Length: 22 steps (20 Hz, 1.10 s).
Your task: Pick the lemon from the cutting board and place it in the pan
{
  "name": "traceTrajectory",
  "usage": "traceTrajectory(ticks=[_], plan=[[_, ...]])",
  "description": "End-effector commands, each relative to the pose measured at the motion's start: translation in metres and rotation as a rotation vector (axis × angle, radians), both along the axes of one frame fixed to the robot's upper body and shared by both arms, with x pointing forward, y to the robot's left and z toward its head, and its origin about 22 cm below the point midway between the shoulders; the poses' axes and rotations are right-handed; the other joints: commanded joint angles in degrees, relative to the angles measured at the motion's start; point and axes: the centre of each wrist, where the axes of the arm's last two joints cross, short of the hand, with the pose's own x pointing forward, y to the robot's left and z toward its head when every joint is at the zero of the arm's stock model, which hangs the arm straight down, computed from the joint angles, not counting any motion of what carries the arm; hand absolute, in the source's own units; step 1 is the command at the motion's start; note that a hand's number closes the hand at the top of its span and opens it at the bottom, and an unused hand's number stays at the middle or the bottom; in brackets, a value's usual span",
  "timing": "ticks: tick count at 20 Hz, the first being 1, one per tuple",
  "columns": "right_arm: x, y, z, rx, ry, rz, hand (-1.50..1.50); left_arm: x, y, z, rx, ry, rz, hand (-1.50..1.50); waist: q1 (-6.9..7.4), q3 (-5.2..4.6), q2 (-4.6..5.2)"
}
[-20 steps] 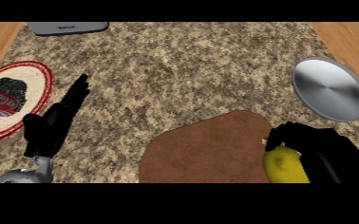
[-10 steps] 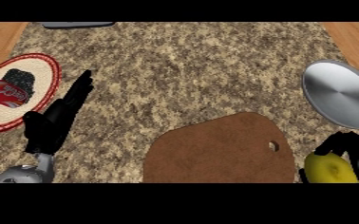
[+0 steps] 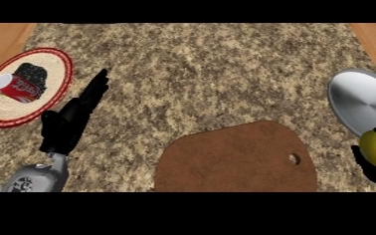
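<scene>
A speckled brown granite counter [image 3: 206, 69] fills the view from above. At its left edge lies a round cream plate with a red rim [image 3: 57, 87], carrying a red drinks can [image 3: 18, 87] on its side beside something dark. Just right of the plate, the black left hand [image 3: 70, 122] rests idle, fingers straight and open, holding nothing. Along the near edge, right of centre, lies the brown wooden cutting board with a small hanging hole [image 3: 235, 159]; nothing is on it. At the right edge sits the round silver metal pan [image 3: 356, 102], partly cut off. Just below the pan, nearer the viewer, is the yellow oval lemon [image 3: 369, 147], off the board and not yet in the pan. Only a sliver of the black right hand [image 3: 363, 163] shows under it, dark fingers curling up round its lower side. The lemon is likely light and firm, its waxy rind a little slippery. A hold round its widest middle suits it. It may roll on smooth metal, so a low release seems wise.
</scene>
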Motion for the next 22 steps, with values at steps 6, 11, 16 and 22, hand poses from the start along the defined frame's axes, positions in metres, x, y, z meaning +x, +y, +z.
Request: traceTrajectory(ticks=[6, 11, 16, 22], plan=[[0.062, -0.084, -0.038, 0.011, -0.043, -0.103, 1.50, -0.002, -0.006, -0.002, -0.020, 0.002, -0.038, 0.00, 2.04, -0.04, 0.27], [0.092, -0.100, -0.056, 0.004, -0.037, -0.071, 1.50, 0.014, 0.001, 0.020, 0.005, 0.000, -0.021, 0.00, 1.62, -0.08, 0.19], [0.113, -0.128, -0.054, 0.007, -0.051, -0.096, 1.50, -0.001, 0.009, 0.007, 0.002, -0.009, -0.034, 0.00, 2.22, -0.05, 0.31], [0.120, -0.142, -0.061, 0.006, -0.065, -0.078, 1.50, 0.000, -0.002, -0.001, -0.010, -0.014, -0.025, 0.00, 2.02, -0.04, 0.33]])
